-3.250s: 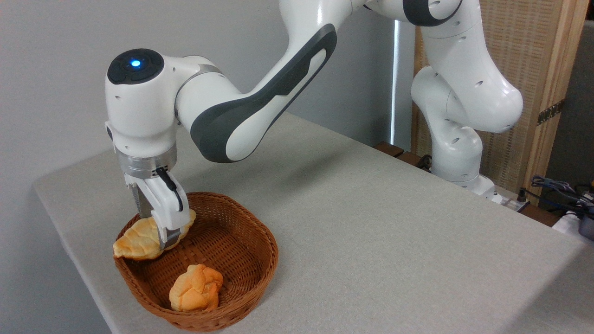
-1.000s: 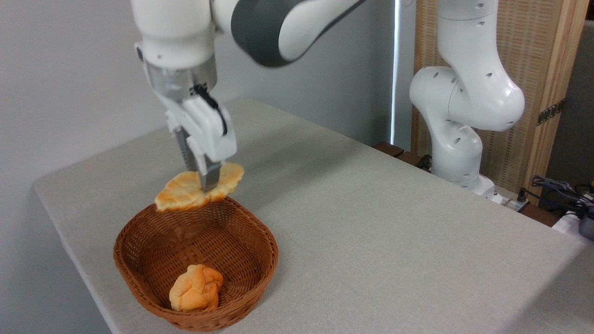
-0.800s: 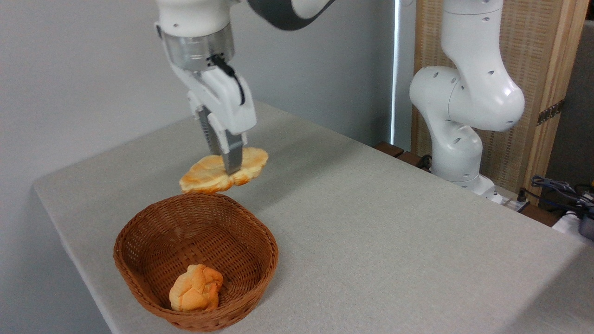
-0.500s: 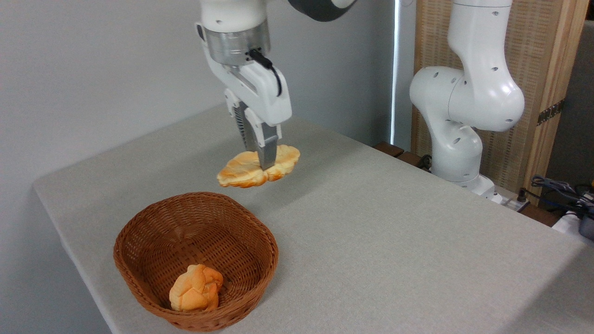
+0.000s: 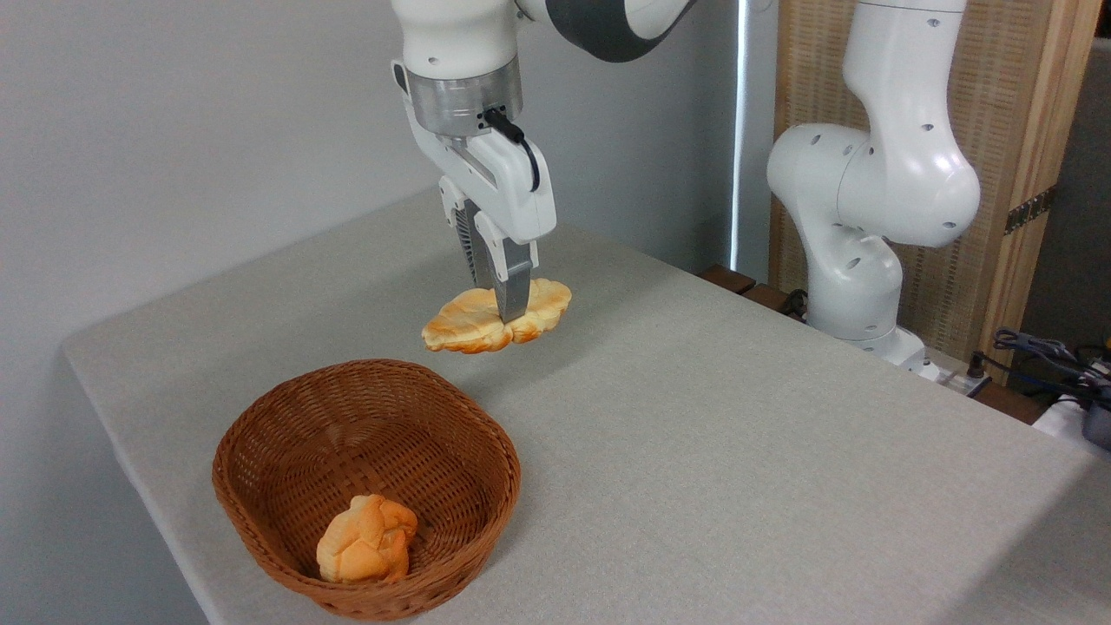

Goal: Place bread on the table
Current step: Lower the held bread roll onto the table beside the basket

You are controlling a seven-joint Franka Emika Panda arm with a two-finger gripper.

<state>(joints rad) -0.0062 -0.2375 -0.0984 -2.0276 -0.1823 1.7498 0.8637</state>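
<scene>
The bread [image 5: 473, 325], a flat, leaf-shaped, pale golden loaf with browned ends, hangs in the air above the table [image 5: 738, 451]. My gripper [image 5: 506, 311] is shut on its middle and points straight down from above. The loaf lies roughly level, up and to the right of the basket, clear of the cloth surface below it.
A brown wicker basket [image 5: 260, 486] stands near the table's front left corner with a small round orange bun [image 5: 366, 538] inside. The arm's white base [image 5: 859, 260] rises at the back right. Cables [image 5: 1041, 356] lie at the far right edge.
The gripper lifted the bread out of the basket and carried it up and to the right; over the last half second it drifted slightly further right and lower.
</scene>
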